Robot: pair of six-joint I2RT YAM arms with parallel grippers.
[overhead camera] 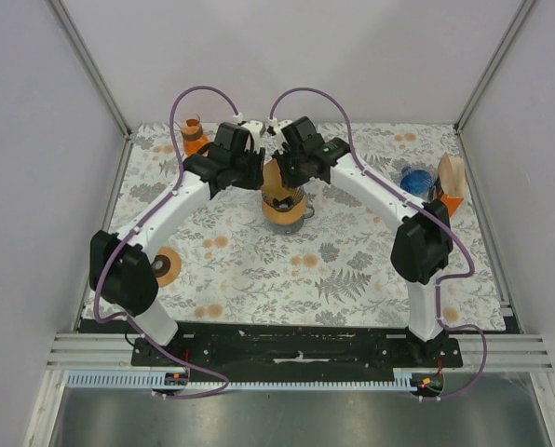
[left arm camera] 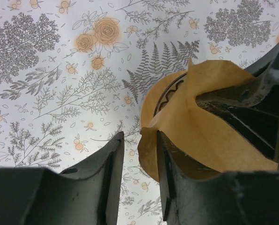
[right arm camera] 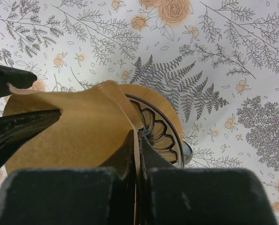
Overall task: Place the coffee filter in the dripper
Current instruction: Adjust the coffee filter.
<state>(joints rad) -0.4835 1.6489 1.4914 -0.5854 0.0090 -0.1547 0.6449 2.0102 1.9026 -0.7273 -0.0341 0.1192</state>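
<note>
Right gripper (right arm camera: 138, 140): clenched tight on the coffee filter (right arm camera: 78, 126), both fingers pinching one wall of the brown paper with no gap between them. Left gripper (left arm camera: 139, 140): jaws partly apart, daylight showing between them. The filter's free edge hangs in that gap and lies against the right-hand finger (left arm camera: 177, 183). The other finger stands clear of the paper, so I read this hand as released, not gripping. From the left wrist camera I see the right gripper's dark jaws clamped on the paper at the far side of the cone. The filter is spread open and tilted, held over the dripper (right arm camera: 160, 131), which stands about mid-surface, a little toward the far edge. From the right wrist camera the paper covers the left part of the dripper's mouth, while the ribbed dark inside and the orange rim show bare on the right. I cannot tell whether the filter's lower tip touches the inside. The surface (overhead camera: 352, 270) carries a grey-and-orange floral print. Near its right edge there is a blue object (overhead camera: 412, 177) beside an orange stand (overhead camera: 453, 186) holding something tan. In the far left corner there is a small orange object (overhead camera: 194, 140).
</note>
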